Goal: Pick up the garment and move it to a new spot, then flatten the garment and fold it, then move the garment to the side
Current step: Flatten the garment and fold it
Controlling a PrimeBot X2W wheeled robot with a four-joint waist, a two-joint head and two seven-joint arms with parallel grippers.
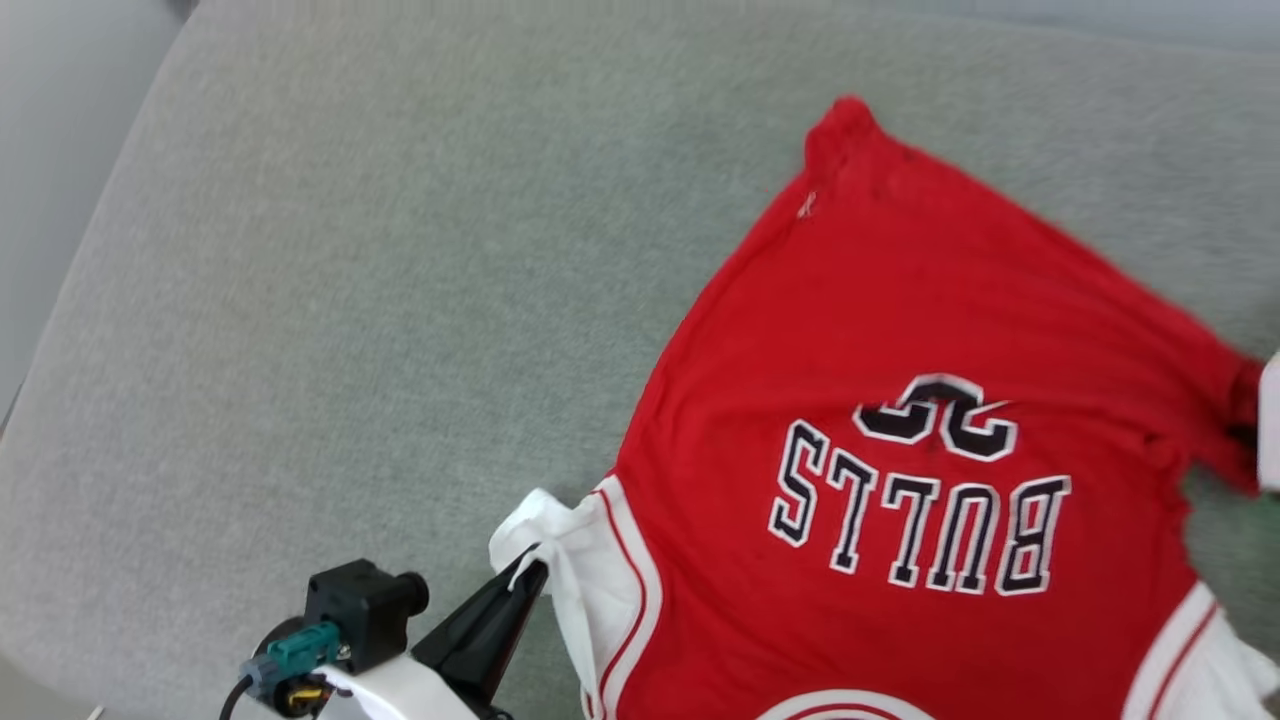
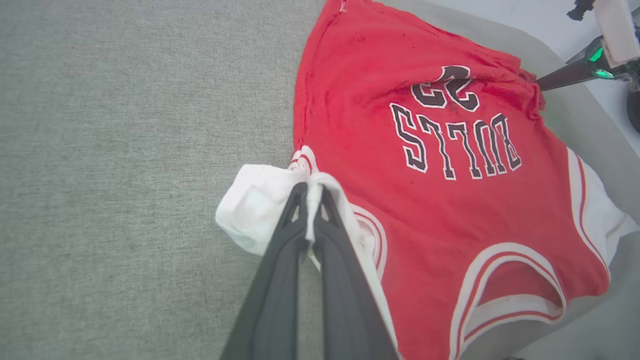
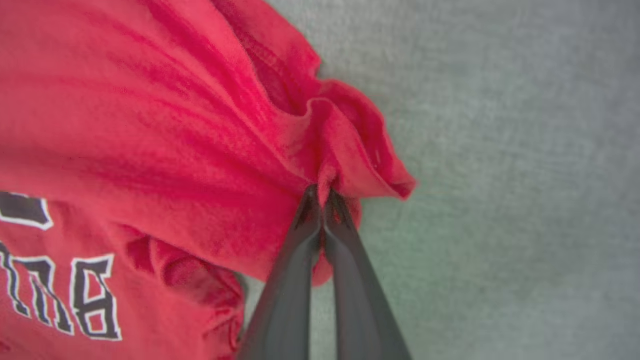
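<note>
The garment is a red jersey with black "BULLS" lettering face up, spread over the right half of a grey-green padded surface. My left gripper is shut on the white sleeve at the garment's lower left, and a strip of white cloth shows pinched between the fingers. My right gripper is shut on a bunched red fold at the garment's right side edge. From the left wrist view the right gripper reaches that same edge. The garment lies neck opening nearest me.
The grey-green surface stretches open to the left of the garment. Its rounded far-left corner meets a pale floor. Pale floor also shows beyond the surface's edge in the left wrist view.
</note>
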